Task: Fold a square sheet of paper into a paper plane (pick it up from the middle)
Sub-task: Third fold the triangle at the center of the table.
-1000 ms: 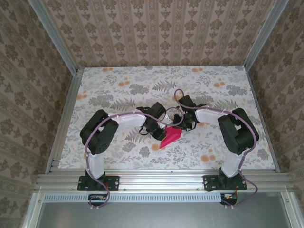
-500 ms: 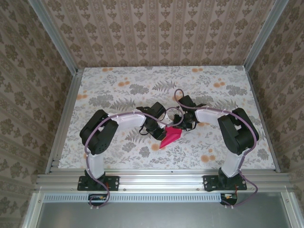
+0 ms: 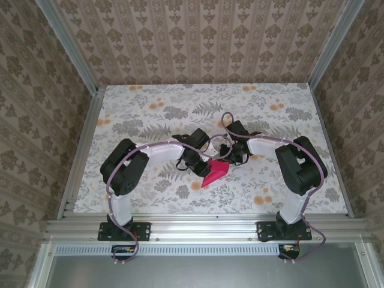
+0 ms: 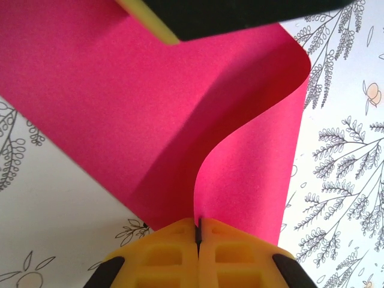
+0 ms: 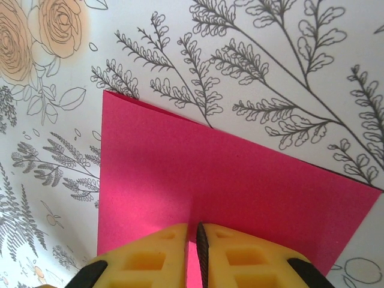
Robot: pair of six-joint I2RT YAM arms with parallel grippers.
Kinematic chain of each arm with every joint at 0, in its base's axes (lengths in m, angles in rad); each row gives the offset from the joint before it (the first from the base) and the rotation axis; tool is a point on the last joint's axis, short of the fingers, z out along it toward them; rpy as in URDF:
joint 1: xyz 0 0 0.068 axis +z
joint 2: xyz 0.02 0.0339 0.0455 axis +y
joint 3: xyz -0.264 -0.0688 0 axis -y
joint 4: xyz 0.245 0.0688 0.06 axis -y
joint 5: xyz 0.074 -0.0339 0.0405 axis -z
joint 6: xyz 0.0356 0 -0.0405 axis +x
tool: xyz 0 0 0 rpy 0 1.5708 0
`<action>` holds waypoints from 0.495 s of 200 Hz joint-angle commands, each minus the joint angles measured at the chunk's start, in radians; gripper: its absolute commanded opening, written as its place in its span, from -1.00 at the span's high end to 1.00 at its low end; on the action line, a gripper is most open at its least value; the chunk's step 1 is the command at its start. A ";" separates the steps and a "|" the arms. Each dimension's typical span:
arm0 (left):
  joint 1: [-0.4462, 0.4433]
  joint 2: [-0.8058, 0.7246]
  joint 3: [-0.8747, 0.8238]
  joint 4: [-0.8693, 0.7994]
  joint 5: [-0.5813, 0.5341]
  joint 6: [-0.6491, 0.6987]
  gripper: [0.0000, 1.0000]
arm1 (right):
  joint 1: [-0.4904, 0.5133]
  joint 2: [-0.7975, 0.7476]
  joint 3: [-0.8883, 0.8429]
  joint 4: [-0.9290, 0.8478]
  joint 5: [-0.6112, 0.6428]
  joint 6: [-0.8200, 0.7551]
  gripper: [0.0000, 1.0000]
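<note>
The square sheet of paper [image 3: 215,173] is magenta-red and lies between the two arms near the middle of the table. In the left wrist view my left gripper [image 4: 198,223] is shut on an edge of the paper [image 4: 156,114], which curls up and over in a loose bend. My right gripper [image 5: 198,228] is at the sheet [image 5: 228,180], its jaws slightly open with the paper running between them. In the top view the left gripper [image 3: 204,166] and the right gripper [image 3: 226,158] sit close together over the sheet. No paper plane shape has formed.
The table [image 3: 150,114] carries a floral print with orange flowers and grey leaves. Aluminium rails [image 3: 78,162] and patterned walls enclose it on three sides. The right arm's black finger tip [image 4: 240,15] crosses the top of the left wrist view.
</note>
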 commanded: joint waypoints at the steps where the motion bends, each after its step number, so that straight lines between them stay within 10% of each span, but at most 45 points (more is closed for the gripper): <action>1: -0.002 0.017 0.035 0.027 0.019 -0.005 0.88 | 0.008 0.029 -0.030 -0.011 -0.022 0.008 0.69; 99: 0.001 0.010 -0.002 0.036 -0.073 -0.026 0.89 | 0.006 0.027 -0.028 -0.025 -0.014 0.000 0.67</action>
